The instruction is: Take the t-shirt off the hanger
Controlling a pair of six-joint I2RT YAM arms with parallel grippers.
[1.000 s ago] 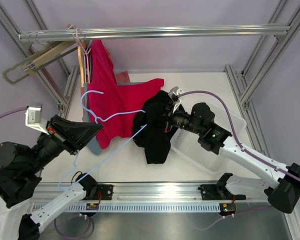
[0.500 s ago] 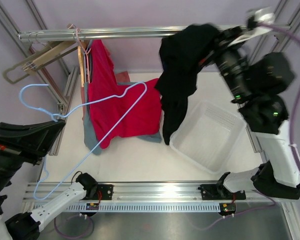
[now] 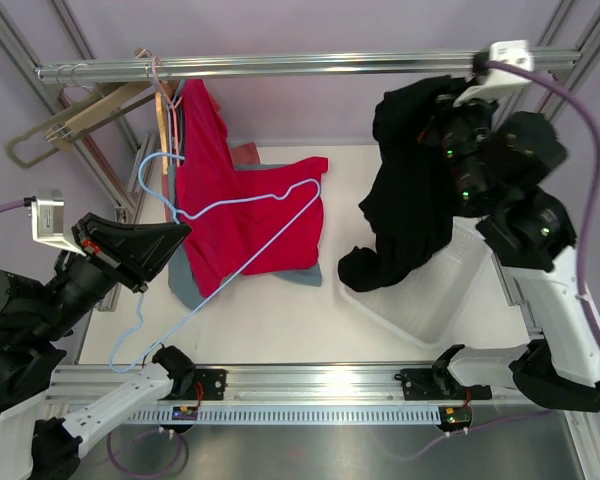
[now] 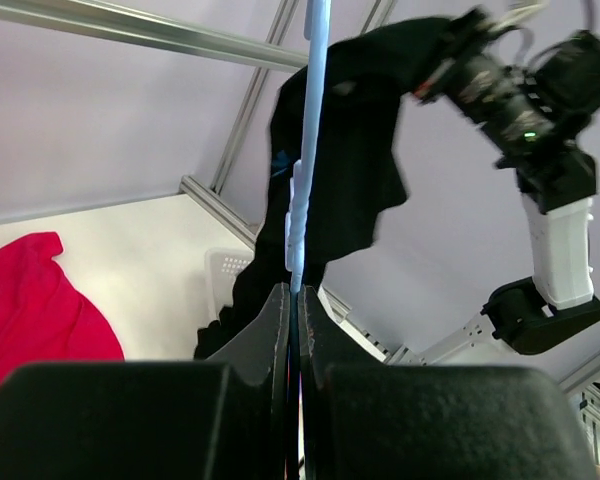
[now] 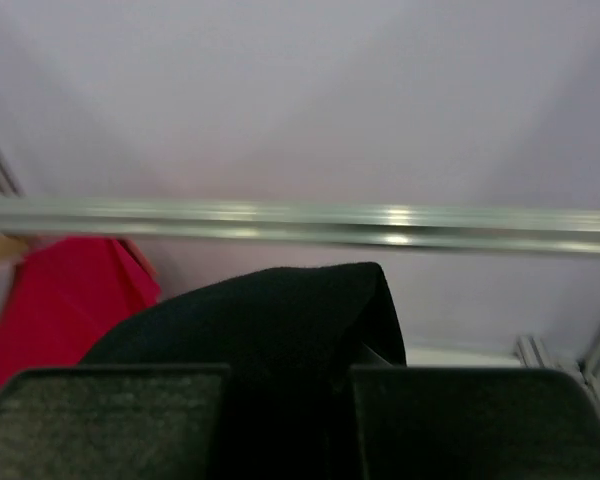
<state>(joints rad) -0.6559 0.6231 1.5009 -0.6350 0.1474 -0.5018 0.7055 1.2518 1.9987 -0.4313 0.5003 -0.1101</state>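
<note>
A black t-shirt (image 3: 410,190) hangs from my right gripper (image 3: 442,112), which is shut on its top fold high at the right; its lower end droops onto the white basket (image 3: 460,300). In the right wrist view the black cloth (image 5: 270,330) fills the gap between the fingers. A light-blue wire hanger (image 3: 245,210) is bare and held by my left gripper (image 3: 176,236), shut on its wire at the left. In the left wrist view the blue wire (image 4: 305,150) rises from the closed jaws, with the black shirt (image 4: 350,170) beyond.
A red t-shirt (image 3: 235,205) hangs from the metal rail (image 3: 300,66) and spreads over the table, with grey cloth under it. Wooden hangers (image 3: 90,112) hang at the rail's left end. Frame posts stand on both sides.
My right arm has lowered the black t-shirt so its end reaches the basket. My left gripper has swung the bare hanger right and up, over the red shirt.
</note>
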